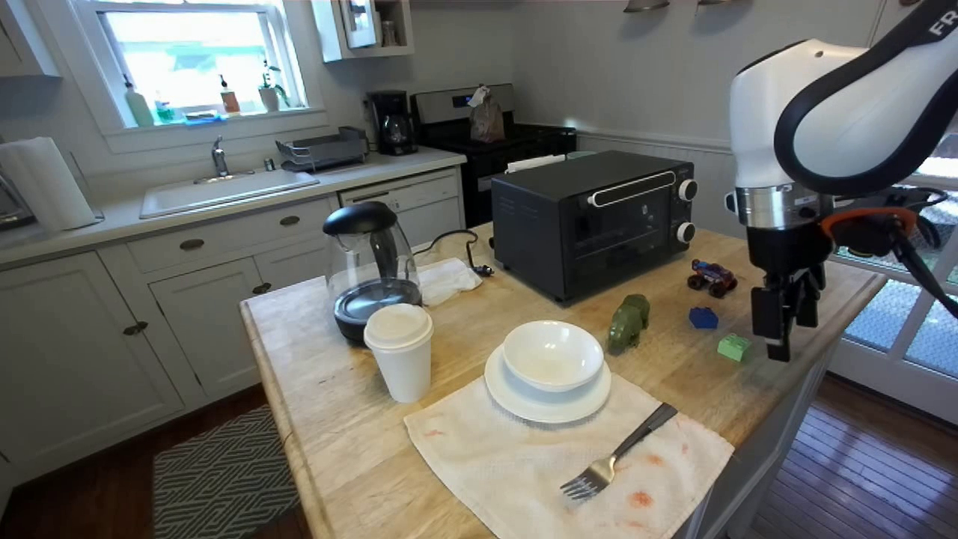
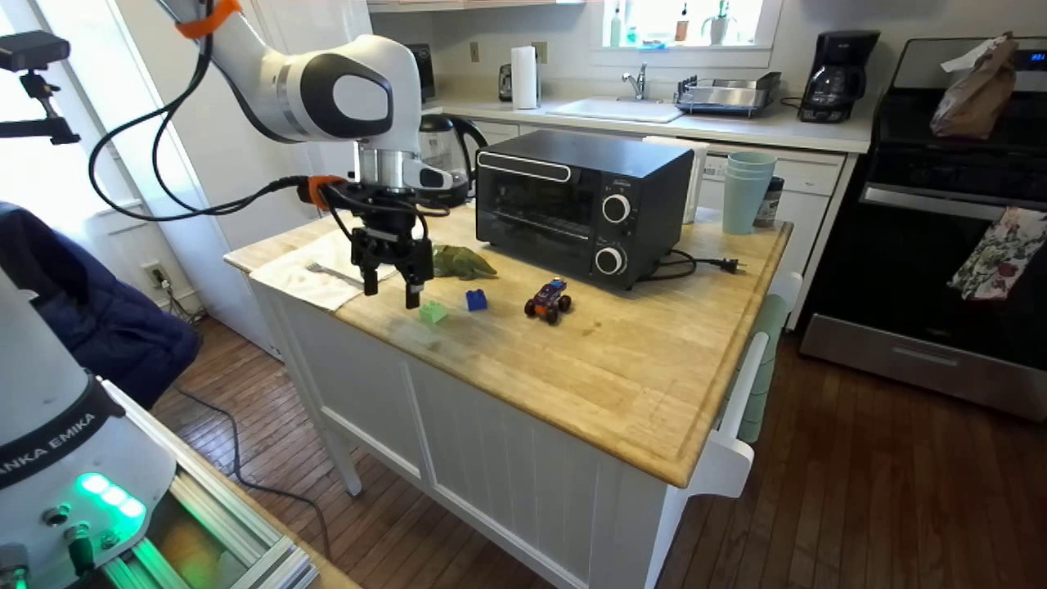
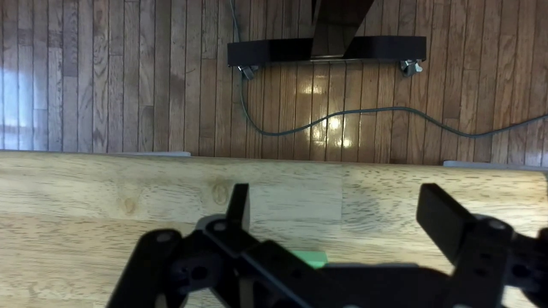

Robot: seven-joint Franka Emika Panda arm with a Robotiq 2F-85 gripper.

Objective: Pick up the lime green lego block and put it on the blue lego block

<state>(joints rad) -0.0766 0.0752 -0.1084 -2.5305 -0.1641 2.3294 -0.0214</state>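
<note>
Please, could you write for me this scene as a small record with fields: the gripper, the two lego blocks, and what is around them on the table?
gripper: open, holding nothing, above the tabletop
lime green lego block: on the tabletop, apart from the blue lego block
blue lego block: on the tabletop, nothing on top
nearby toys: small truck; dark green animal figure
appliance: black toaster oven, door shut
place setting: white bowl on white plate; fork on the cloth
stacking: not yet done
</note>
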